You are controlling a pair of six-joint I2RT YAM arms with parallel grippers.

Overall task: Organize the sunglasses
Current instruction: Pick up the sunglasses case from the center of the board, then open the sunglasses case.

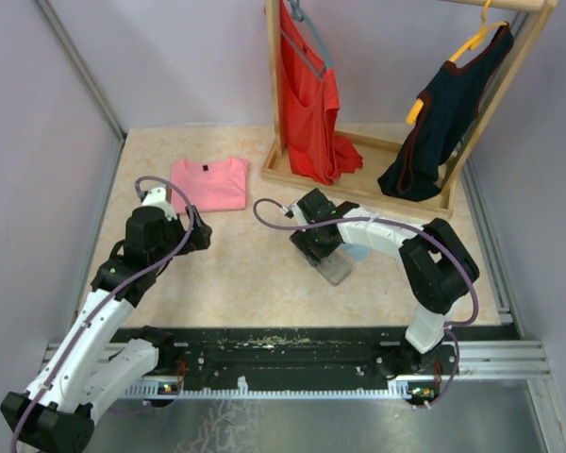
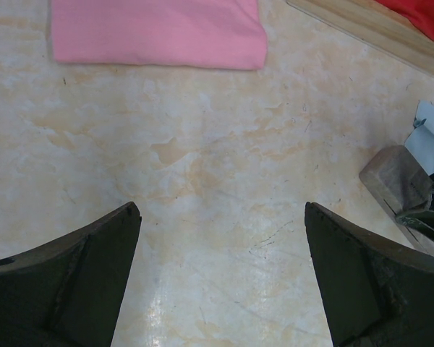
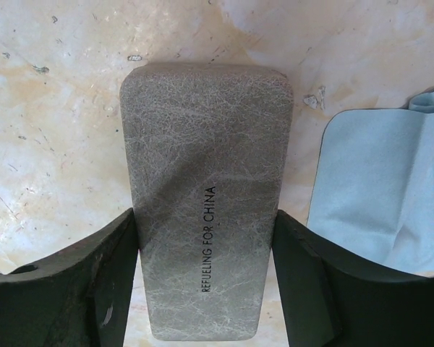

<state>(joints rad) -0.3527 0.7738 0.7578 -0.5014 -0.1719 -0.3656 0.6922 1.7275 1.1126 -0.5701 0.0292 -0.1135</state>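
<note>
Gripping the grey case (image 3: 206, 202) between right fingers (image 3: 79, 289), blue cloth (image 3: 376, 195) beside it, left fingers (image 2: 79, 282) wide open

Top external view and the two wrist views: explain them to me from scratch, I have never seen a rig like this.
The top external view looks down on two robot arms bolted at the near edge of the table. Each wrist view comes from a camera on one arm, with that arm's own dark fingers at the bottom of the picture. The left tool is open over bare table and holds nothing; a folded pink shirt lies beyond it. The right tool has its fingers against both long sides of a closed grey glasses case, which lies beside a light blue cleaning cloth. At the back, a wooden rack carries a red top and a dark top. No sunglasses are in sight.
</note>
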